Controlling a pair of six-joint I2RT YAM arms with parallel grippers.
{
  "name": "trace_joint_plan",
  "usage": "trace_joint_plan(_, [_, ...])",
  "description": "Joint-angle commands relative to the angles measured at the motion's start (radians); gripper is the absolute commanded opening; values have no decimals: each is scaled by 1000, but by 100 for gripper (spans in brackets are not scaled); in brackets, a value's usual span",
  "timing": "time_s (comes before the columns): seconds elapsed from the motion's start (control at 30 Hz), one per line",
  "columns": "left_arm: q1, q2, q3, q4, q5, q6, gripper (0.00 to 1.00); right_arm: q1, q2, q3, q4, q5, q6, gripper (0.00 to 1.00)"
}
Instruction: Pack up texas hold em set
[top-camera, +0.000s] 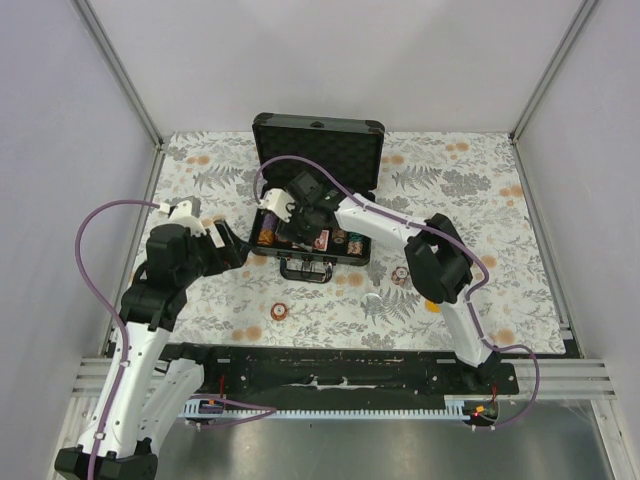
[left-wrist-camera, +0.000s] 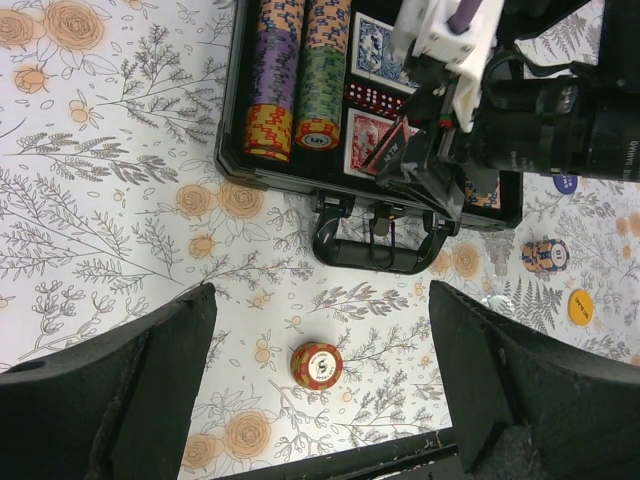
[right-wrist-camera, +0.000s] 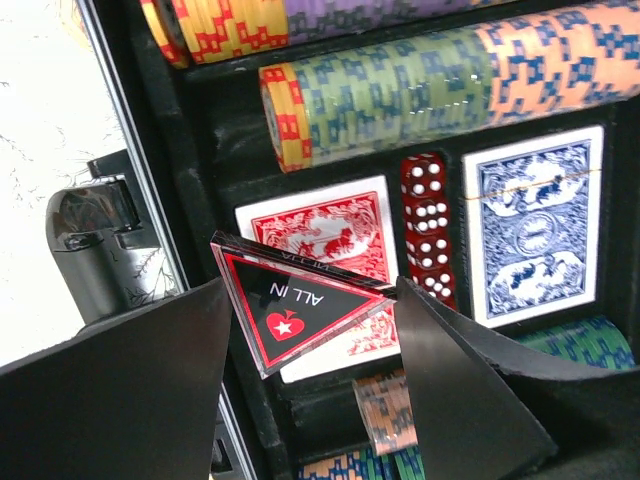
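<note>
The black case (top-camera: 318, 140) stands open at the table's middle, lid upright, handle (left-wrist-camera: 375, 245) toward me. It holds rows of striped chips (right-wrist-camera: 420, 95), a red deck (right-wrist-camera: 330, 225), a blue deck (right-wrist-camera: 535, 235) and red dice (right-wrist-camera: 428, 220). My right gripper (top-camera: 295, 228) is inside the case, opening around a triangular "ALL IN" button (right-wrist-camera: 300, 300), which is tilted over the red deck. My left gripper (left-wrist-camera: 320, 300) is open and empty, above a small red and yellow chip stack (left-wrist-camera: 317, 365) on the table in front of the case.
Right of the handle on the floral cloth lie a striped chip stack (left-wrist-camera: 545, 256), a yellow round button (left-wrist-camera: 580, 307), a blue round button (left-wrist-camera: 565, 183) and a pale disc (top-camera: 372, 300). The table's black front edge (left-wrist-camera: 330, 465) is just in front of the red chip stack.
</note>
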Motion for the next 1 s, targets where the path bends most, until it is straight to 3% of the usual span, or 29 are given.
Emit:
trace_joint_plan(0.0, [0,-14,22,6,-16,24,92,3,25,54,-12,-23,-39,71])
trace_joint_plan(0.13, [0,-17,14,5,-16,24,92,7,32,63,-24,-9,-33,75])
trace_joint_plan(0.3, [0,-19,12,3,-19,31,92,9,37,94,-61,2,-18,88])
trace_joint_plan(0.5, [-2,-19,12,3,-21,32,92,7,6,127,-86,26,31,89])
trace_joint_plan(0.77, [0,-19,5,-3,29,-3,92,3,-107,152,-107,54,238,89])
trace_joint_plan(0.97, [0,18,-27,-47,120,-31,92,0,-269,-21,-118,178,486,89])
